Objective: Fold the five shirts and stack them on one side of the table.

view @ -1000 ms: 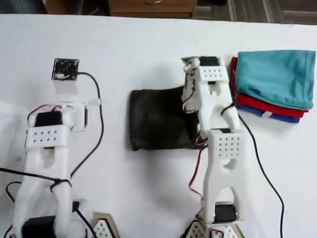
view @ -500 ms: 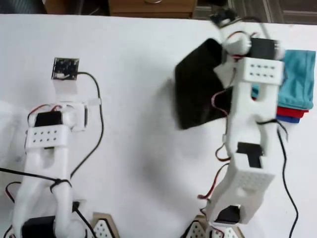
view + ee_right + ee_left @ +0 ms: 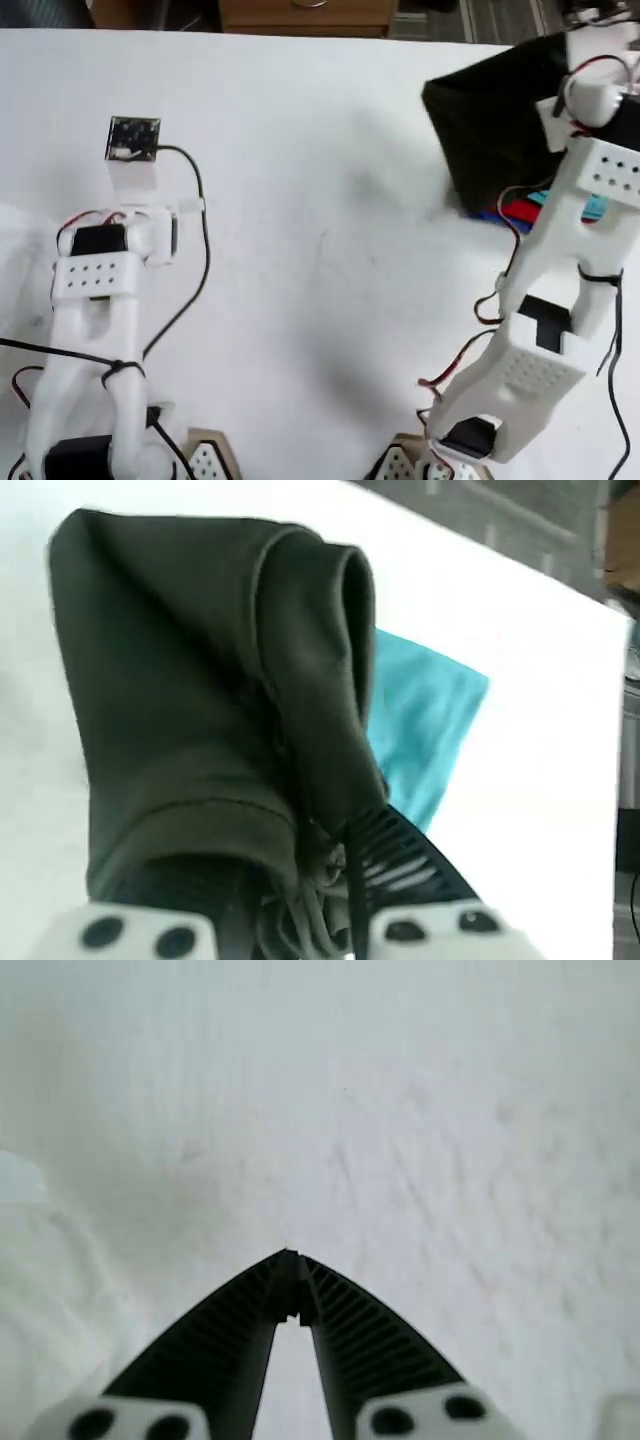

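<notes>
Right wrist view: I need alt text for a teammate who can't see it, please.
The right gripper is shut on a folded dark shirt, which is bunched up close to the camera. Beyond it, a teal shirt lies on the white table, partly hidden by the dark one.

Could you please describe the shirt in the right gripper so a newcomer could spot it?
On the white table, find the stack at the right edge. The right gripper holds a dark shirt over it. It is the only near-black one; those beneath are teal, red and blue.
</notes>
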